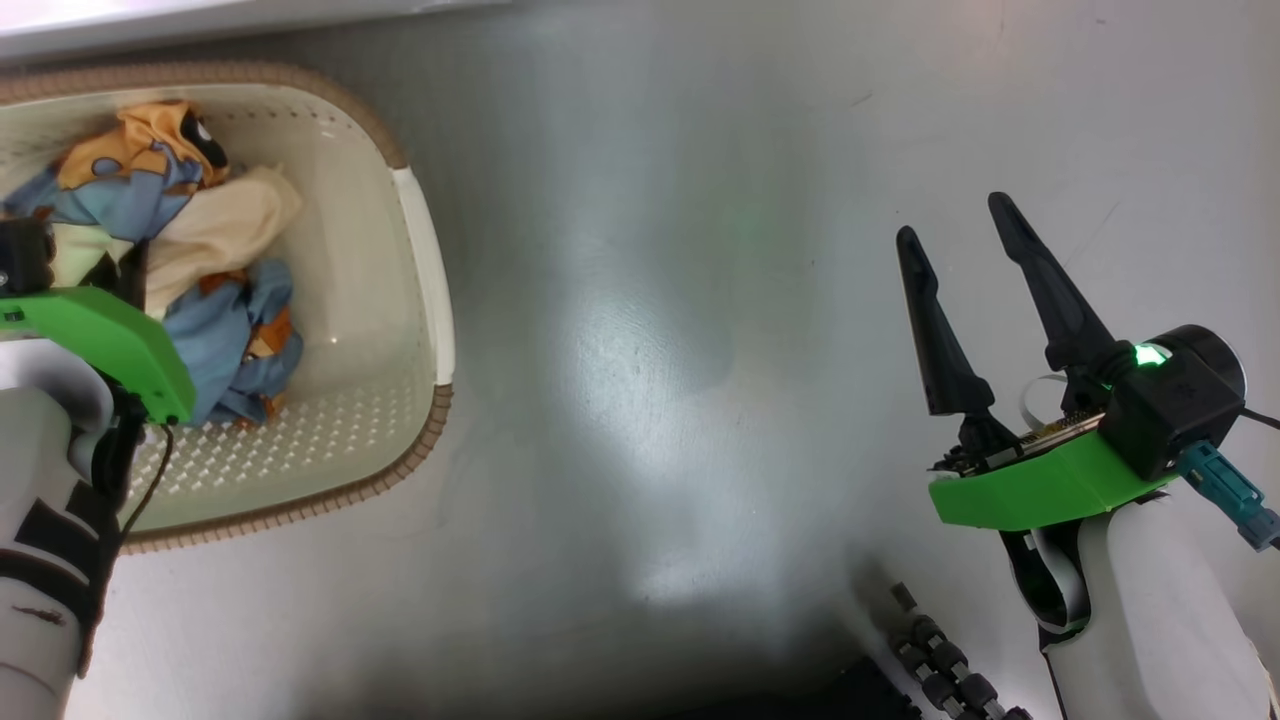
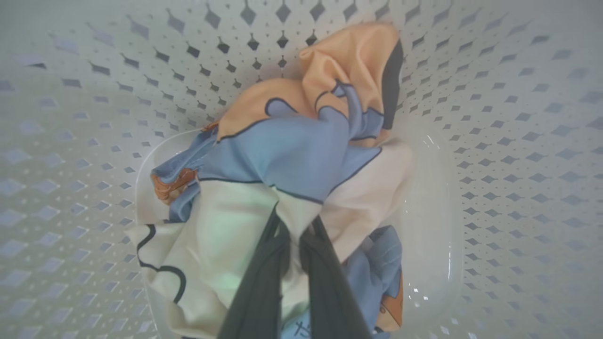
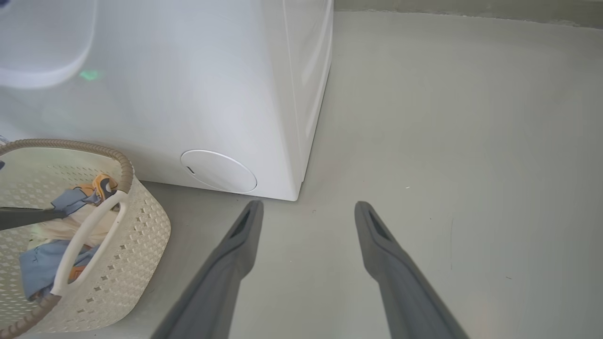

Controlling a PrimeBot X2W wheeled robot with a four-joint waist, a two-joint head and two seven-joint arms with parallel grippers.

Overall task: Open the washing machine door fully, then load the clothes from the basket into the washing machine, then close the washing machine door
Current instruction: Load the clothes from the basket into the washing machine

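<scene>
The left gripper point(image 2: 294, 228) reaches down into the basket point(image 2: 518, 141), its jaws drawn narrow and pinching a fold of cream cloth from the clothes point(image 2: 282, 155). The blue and orange parts of the bundle lie just beyond the fingertips, more blue cloth sits under and beside the fingers, and the perforated walls rise on every side of the jaws.

The right gripper point(image 3: 308, 207) has its jaws spread wide. Nothing sits between the fingers point(image 3: 235, 254) and they touch nothing; bare grey floor point(image 3: 447, 141) lies beneath and ahead of them. Just beyond the left-hand fingertip in the right wrist view stands the corner of the washing machine point(image 3: 212, 94), with its round cover point(image 3: 219, 170) low on the front. The basket stands well off to that same side of these jaws, against the machine's front.
</scene>
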